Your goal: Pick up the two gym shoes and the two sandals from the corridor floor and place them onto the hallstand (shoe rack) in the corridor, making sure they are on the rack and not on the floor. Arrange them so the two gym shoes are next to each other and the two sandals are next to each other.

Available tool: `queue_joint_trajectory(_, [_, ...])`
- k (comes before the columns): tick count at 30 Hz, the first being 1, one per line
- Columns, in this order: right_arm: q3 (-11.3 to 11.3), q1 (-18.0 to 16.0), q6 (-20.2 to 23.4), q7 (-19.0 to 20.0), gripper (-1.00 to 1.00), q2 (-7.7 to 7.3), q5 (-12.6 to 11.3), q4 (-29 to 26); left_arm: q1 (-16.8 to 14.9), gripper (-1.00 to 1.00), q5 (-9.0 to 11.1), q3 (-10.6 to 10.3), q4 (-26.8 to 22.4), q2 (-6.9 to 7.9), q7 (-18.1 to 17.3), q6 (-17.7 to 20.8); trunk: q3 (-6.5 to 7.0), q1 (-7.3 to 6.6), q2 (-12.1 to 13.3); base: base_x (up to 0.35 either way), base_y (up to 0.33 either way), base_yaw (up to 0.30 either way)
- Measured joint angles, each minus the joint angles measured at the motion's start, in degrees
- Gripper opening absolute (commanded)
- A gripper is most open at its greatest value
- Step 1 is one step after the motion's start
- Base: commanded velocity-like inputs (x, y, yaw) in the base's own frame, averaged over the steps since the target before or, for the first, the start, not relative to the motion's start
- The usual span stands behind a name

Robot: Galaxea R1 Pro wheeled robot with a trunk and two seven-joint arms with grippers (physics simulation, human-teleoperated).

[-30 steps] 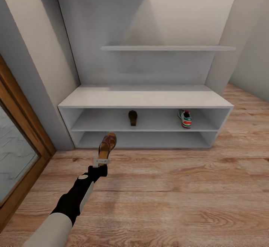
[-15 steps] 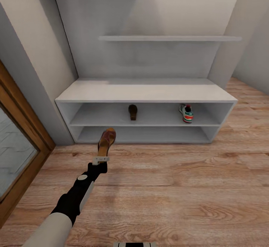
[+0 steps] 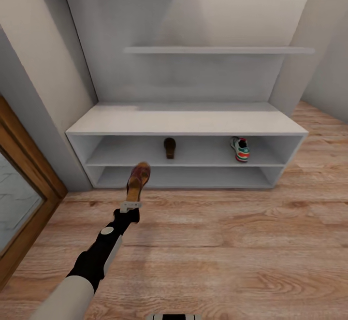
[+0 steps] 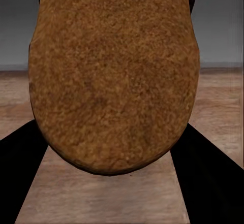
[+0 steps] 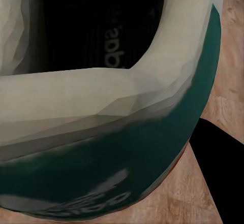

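Note:
The white hallstand [image 3: 186, 123] stands against the wall ahead. On its upper tier lie one dark brown sandal [image 3: 169, 147], near the middle, and one gym shoe [image 3: 240, 149], to the right. My left gripper [image 3: 130, 207] is shut on the heel of the other sandal [image 3: 138, 180], held toe-forward above the corridor floor [image 3: 232, 242], just short of the lower tier. In the left wrist view this sandal [image 4: 112, 76] sits between two black fingers [image 4: 20, 178]. The right wrist view has the other gym shoe [image 5: 127, 132] very close, white with a green stripe, against a dark finger [image 5: 218, 178].
A wood-framed glass door [image 3: 24, 184] and a wall close off the left side. A wall shelf [image 3: 217, 50] hangs above the hallstand's back. Another wall [image 3: 328, 54] angles in at the right. Open wood floor lies in front of the rack.
The whole view has shifted, so the camera moved: the top shelf has left the picture and the hallstand looks slightly larger. My left gripper still holds the sandal the same way.

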Motion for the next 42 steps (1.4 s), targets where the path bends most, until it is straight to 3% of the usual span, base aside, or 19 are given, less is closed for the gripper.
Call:
queue_joint_trajectory(11, [0.0,0.0,0.0,0.0,-1.0,-0.01,0.5,0.0,0.0,-1.0,0.0,0.2,0.0,0.19,0.5,-0.1,0.0,0.0,0.0,0.281,-0.227,0.0])
queue_joint_trajectory(16, [0.0,0.0,0.0,0.0,-1.0,0.0,0.4,0.1,0.0,-1.0,0.0,0.4,0.0,0.22,6.6,0.0,0.0,0.02,0.0,0.164,-0.112,0.0])
queue_joint_trajectory(19, [0.0,0.0,0.0,0.0,-1.0,0.0,0.5,0.1,0.0,-1.0,0.0,0.3,0.1,0.38,8.2,0.1,0.0,0.03,0.0,0.027,-0.018,0.0])
queue_joint_trajectory(26, [0.0,0.0,0.0,0.0,-1.0,0.0,0.5,0.1,0.0,-1.0,0.1,0.4,2.7,1.17,8.5,0.0,0.0,0.03,0.0,0.007,-0.002,0.0])
queue_joint_trajectory(42, [0.0,0.0,0.0,0.0,-1.0,0.0,1.2,0.1,0.0,-1.0,0.0,0.4,3.9,1.29,8.3,0.3,0.0,0.03,0.0,0.154,0.0,0.0])
